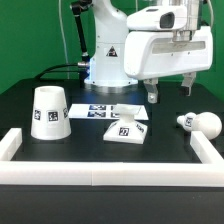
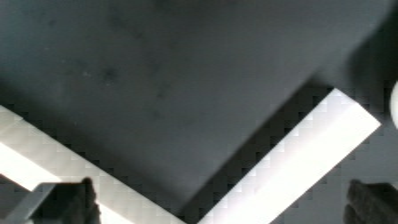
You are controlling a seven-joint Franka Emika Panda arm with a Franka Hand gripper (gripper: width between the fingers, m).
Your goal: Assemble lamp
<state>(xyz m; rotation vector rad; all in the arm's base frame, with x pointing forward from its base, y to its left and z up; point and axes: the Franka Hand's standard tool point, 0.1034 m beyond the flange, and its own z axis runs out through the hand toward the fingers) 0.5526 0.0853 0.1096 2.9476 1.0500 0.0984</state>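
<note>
Three matte white lamp parts sit apart on the black tabletop [image 1: 95, 142].
The tagged cone shade [image 1: 50, 112] stands at the exterior view's left, the wedge base [image 1: 125, 128] in the middle and the bulb [image 1: 201, 122] at the right. Above them the fingers [image 1: 152, 95] hang spread and empty against a green backdrop.

the matte black bench [image 1: 160, 152] carries a white truncated-cone shade [image 1: 49, 111] upright toward the exterior view's left, a small white square wedge base [image 1: 126, 128] near the middle, just beside the flat white marker board [image 1: 100, 111], a round white bulb [image 1: 200, 122] on its side toward the exterior view's right, and long white rails [image 1: 110, 177] along its edges.
</note>
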